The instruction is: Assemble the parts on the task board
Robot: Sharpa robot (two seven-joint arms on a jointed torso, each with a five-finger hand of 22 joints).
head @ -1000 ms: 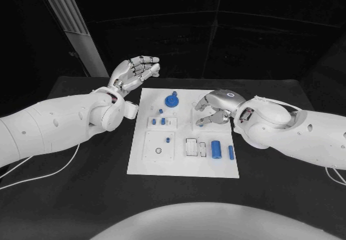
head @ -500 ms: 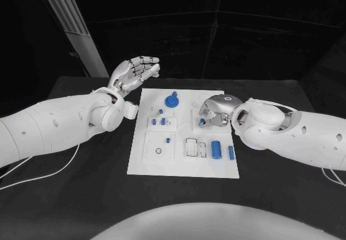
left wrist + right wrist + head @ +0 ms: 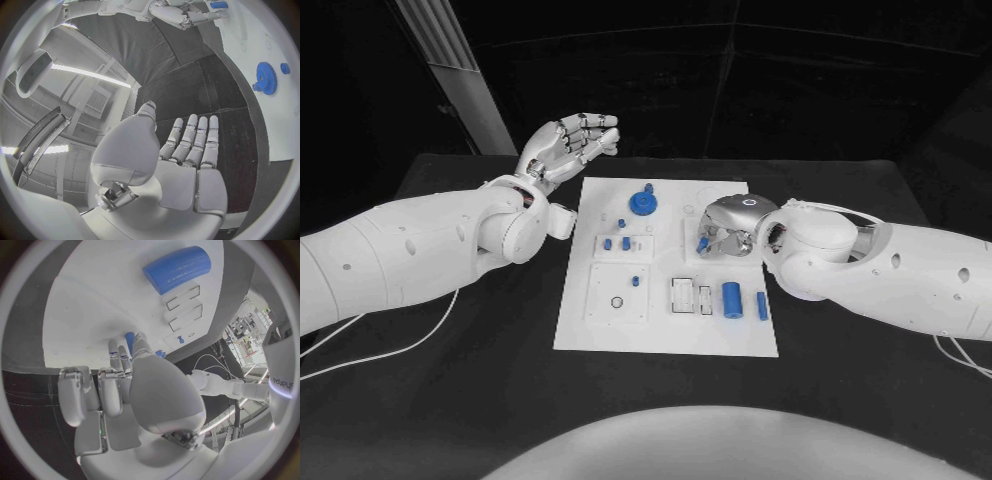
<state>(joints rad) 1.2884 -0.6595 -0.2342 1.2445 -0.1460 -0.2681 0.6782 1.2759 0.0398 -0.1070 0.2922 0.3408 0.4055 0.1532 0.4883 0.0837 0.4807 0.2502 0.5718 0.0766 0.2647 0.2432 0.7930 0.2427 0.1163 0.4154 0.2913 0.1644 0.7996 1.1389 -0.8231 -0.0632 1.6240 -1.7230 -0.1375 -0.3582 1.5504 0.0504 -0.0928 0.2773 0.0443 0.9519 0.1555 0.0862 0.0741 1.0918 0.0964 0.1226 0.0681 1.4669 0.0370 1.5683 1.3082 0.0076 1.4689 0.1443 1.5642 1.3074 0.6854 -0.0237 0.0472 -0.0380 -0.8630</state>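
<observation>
over the right half of the white board [image 3: 668, 330] the right hand [image 3: 730, 228] has its fingers [image 3: 125, 352] pointing down, closed around a small blue piece [image 3: 129, 338] that touches the board. just nearer me lie a thick blue cylinder [image 3: 731, 298] and a thin blue pin [image 3: 763, 305]. a blue gear [image 3: 643, 202] sits at the far end. off the board's far left corner, the left hand [image 3: 567, 145] is raised above the black table [image 3: 473, 380], fingers [image 3: 194, 137] apart, holding nothing.
</observation>
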